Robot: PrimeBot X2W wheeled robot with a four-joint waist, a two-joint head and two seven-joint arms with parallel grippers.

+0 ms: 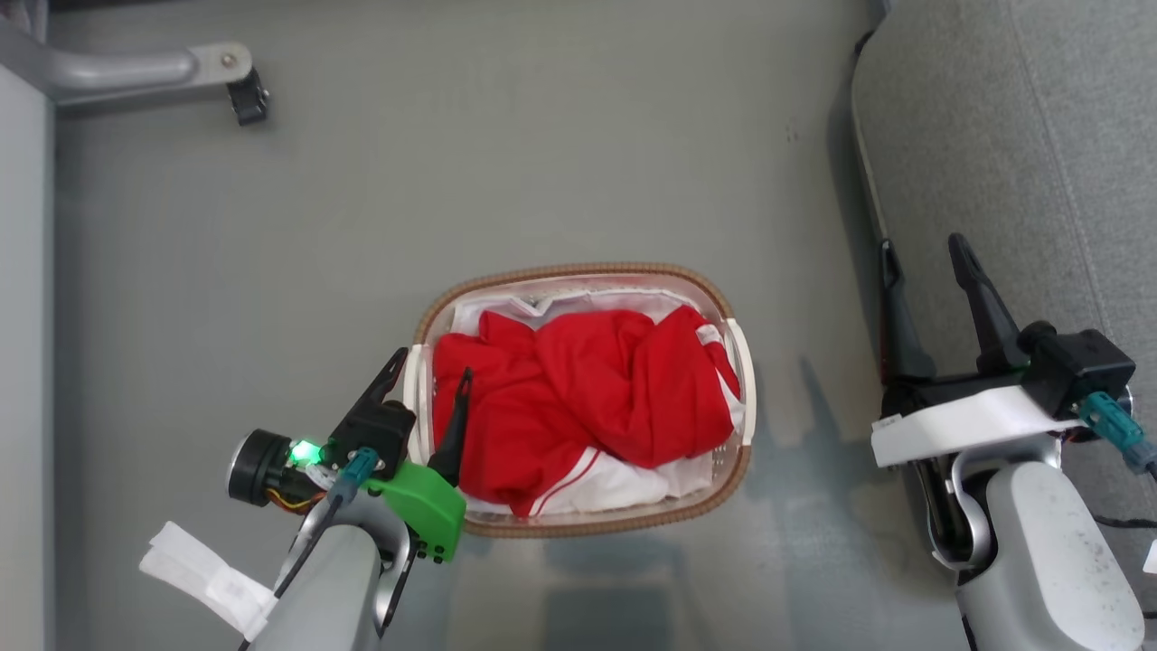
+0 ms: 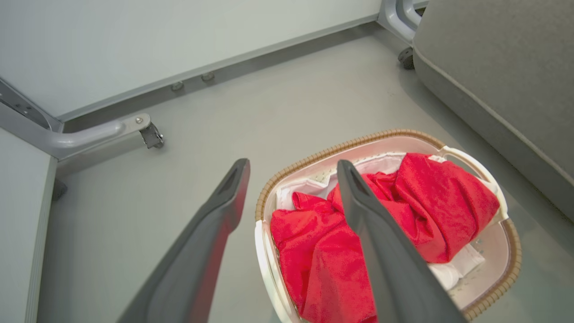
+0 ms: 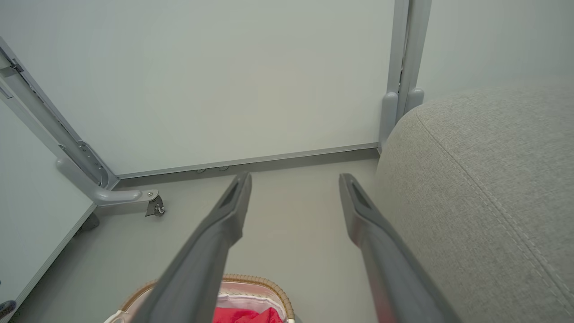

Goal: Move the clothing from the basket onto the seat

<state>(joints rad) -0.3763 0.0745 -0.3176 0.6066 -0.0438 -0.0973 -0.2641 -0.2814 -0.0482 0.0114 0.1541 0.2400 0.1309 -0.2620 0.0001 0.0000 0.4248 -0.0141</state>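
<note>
The bright red clothing (image 1: 578, 398) with white trim lies bunched inside the oval white basket (image 1: 578, 273) with a brown woven rim, on the floor at the centre. My left gripper (image 1: 432, 363) stands open above the basket's left end, one finger over the red fabric, the other outside the rim, holding nothing. In the left wrist view the clothing (image 2: 323, 251) fills the basket (image 2: 513, 264) under my left gripper (image 2: 293, 166). My right gripper (image 1: 924, 249) is open and empty by the edge of the grey seat (image 1: 1021, 154). The right wrist view shows the seat (image 3: 484, 188) beside my right gripper (image 3: 293, 179).
A white liner sheet (image 1: 624, 484) lies under the clothing. A grey metal frame leg with a caster (image 1: 246, 95) stands at the far left, next to pale wall panels (image 3: 224, 80). Bare grey floor (image 1: 506, 163) lies between basket, frame and seat.
</note>
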